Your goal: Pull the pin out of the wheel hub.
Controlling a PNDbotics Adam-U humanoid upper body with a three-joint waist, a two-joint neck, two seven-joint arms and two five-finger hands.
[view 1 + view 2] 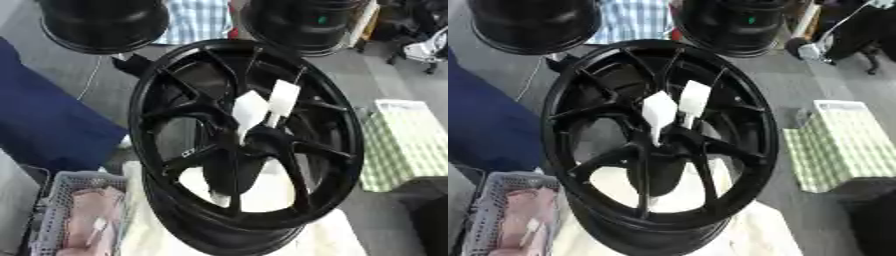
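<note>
A black multi-spoke wheel hub (249, 145) is standing tilted on a pale cloth-covered surface (341, 240), filling the middle of both views. Two white pins (283, 100) with thick, block-like heads are sticking out of its centre, leaning toward one o'clock. A grey basket (66, 210) is sitting at seven o'clock, holding what may be pink cloth. Whether the robot hands are open or closed cannot be told.
</note>
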